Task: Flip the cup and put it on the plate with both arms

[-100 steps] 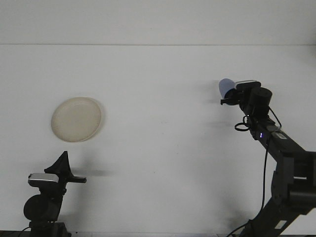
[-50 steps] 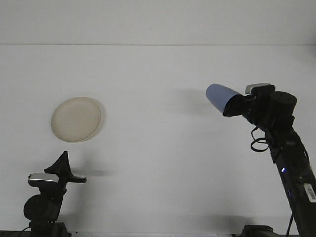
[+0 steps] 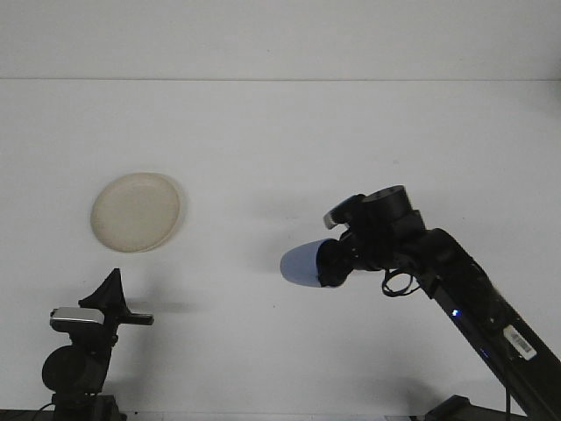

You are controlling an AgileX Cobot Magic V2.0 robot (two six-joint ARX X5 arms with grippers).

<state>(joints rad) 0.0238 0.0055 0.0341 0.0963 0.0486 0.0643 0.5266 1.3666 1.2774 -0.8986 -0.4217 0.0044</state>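
A pale blue cup (image 3: 301, 264) hangs on its side above the table, its closed bottom pointing left, with my right gripper (image 3: 329, 263) shut on its rim end. The cream plate (image 3: 136, 211) lies flat at the left of the table, well apart from the cup. My left gripper (image 3: 118, 300) rests low at the bottom left, below the plate; its dark fingers point up and right, and I cannot see how they stand.
The white table (image 3: 280, 140) runs back to a wall edge at the top. My right arm (image 3: 473, 303) slants from the bottom right corner toward the middle. The left arm's base (image 3: 74, 368) stands at the bottom left.
My right arm has swung the cup from the far right up and left toward the table's middle, turning it so its bottom points left. The left arm and plate stayed put.
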